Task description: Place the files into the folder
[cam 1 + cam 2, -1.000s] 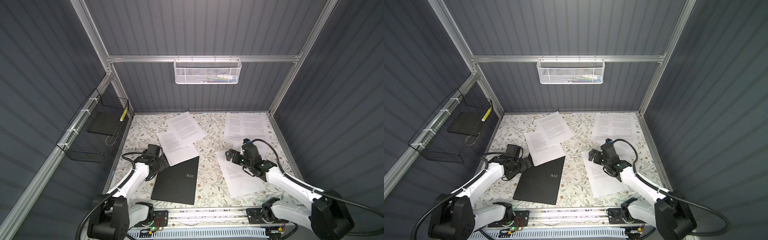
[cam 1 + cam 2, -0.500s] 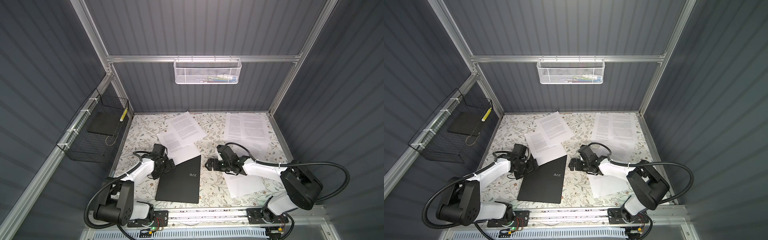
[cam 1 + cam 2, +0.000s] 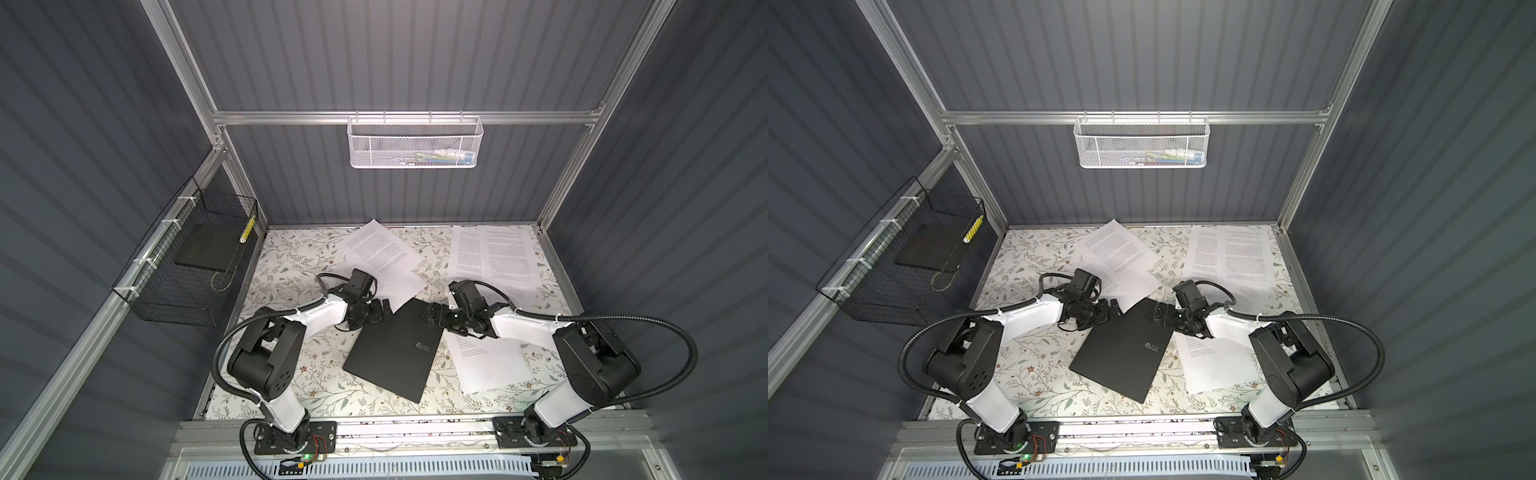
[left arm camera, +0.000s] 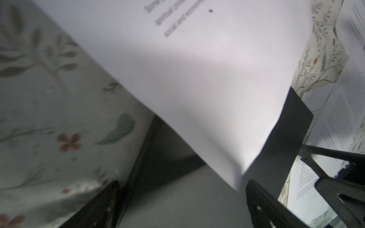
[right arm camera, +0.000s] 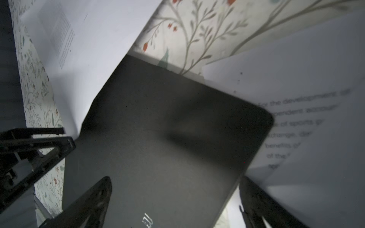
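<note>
Two pincers are mine, and both stand wide apart with nothing clamped in them. My left pincer (image 3: 383,311) is low at the far left edge of the folder (image 3: 395,353), and my right pincer (image 3: 433,321) is low at its far right corner. The folder is closed, with the pale logo upward. It lies flat and askew on the flowered cloth (image 3: 291,270), in the near middle between my two arms. In the right wrist view the folder (image 5: 167,128) fills the space between my fingers (image 5: 88,203). The files (image 3: 382,257) are all outside it, spread on the cloth. One sheet at the far middle reaches the folder's far edge with its near corner; in the left wrist view this sheet (image 4: 197,88) seems to lie over the black cover. More sheets (image 3: 494,257) overlap at the far right. The near right sheet (image 3: 486,361) is partly under my right arm, and the folder's corner covers the beginning of some printed lines.
</note>
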`<state>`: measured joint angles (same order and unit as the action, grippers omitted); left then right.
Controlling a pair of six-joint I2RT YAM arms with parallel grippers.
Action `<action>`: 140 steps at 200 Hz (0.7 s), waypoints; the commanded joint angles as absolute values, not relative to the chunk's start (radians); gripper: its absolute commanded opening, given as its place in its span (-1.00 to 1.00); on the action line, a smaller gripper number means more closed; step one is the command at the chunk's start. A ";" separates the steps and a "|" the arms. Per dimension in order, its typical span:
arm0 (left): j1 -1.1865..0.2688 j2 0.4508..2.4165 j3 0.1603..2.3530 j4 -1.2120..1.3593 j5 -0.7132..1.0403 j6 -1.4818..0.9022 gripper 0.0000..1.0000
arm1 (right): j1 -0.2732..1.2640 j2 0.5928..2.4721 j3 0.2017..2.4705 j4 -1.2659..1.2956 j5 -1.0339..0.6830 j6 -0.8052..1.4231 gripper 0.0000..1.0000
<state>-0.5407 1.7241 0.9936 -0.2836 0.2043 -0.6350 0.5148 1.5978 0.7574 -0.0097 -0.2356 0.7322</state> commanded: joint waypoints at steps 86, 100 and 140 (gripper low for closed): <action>-0.578 1.920 1.080 -0.248 0.285 -0.697 0.99 | 0.441 1.676 0.869 -0.041 -0.395 0.701 0.98; -0.580 1.927 1.082 -0.247 0.291 -0.691 0.99 | 0.442 1.675 0.886 -0.061 -0.391 0.694 0.98; -0.583 1.953 1.090 -0.247 0.303 -0.674 0.99 | 0.458 1.675 0.949 -0.169 -0.347 0.640 0.98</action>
